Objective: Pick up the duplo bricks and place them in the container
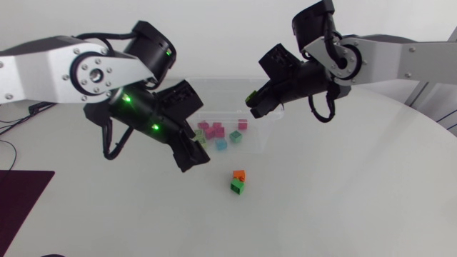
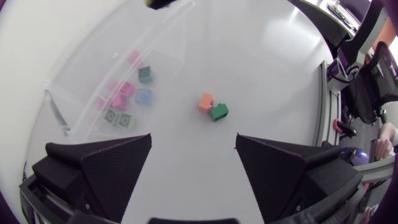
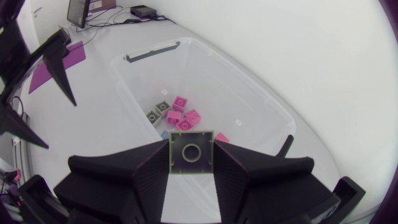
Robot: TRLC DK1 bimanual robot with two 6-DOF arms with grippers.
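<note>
**Op:** Right gripper (image 3: 191, 146) is closest to its wrist cam. It's clamped on a grey-olive brick (image 3: 191, 158), one finger on each side, hollow underside toward the lens.

**Rev:** Where is that relative to the container?

**Op:** Above the clear container (image 1: 265, 139), toward its right end in the head view. From the right wrist I look past the held brick straight down into the tub.

**Rev:** What's inside?

**Op:** Several pink bricks (image 3: 181, 103), a grey-olive pair (image 3: 157, 112) side by side, a light blue one (image 1: 221, 144) and a darker green one (image 1: 235, 135). All are loose on the floor of the tub, clustered together.

**Rev:** Left side?

**Op:** Left gripper (image 2: 193, 140) is spread wide with nothing between the fingers. It hangs above the table (image 1: 343, 193), just in front of the container's left end.

**Rev:** Any bricks outside the tub?

**Op:** Two. Orange brick (image 1: 239, 174) and green brick (image 1: 238, 186) touch each other on the table, in front of the container and near it but not against it. In the left wrist view they sit ahead of the open fingers, with the container beyond them and off to one side.

**Rev:** Stacked?

**Op:** Can't tell for sure. They look side by side.
</note>
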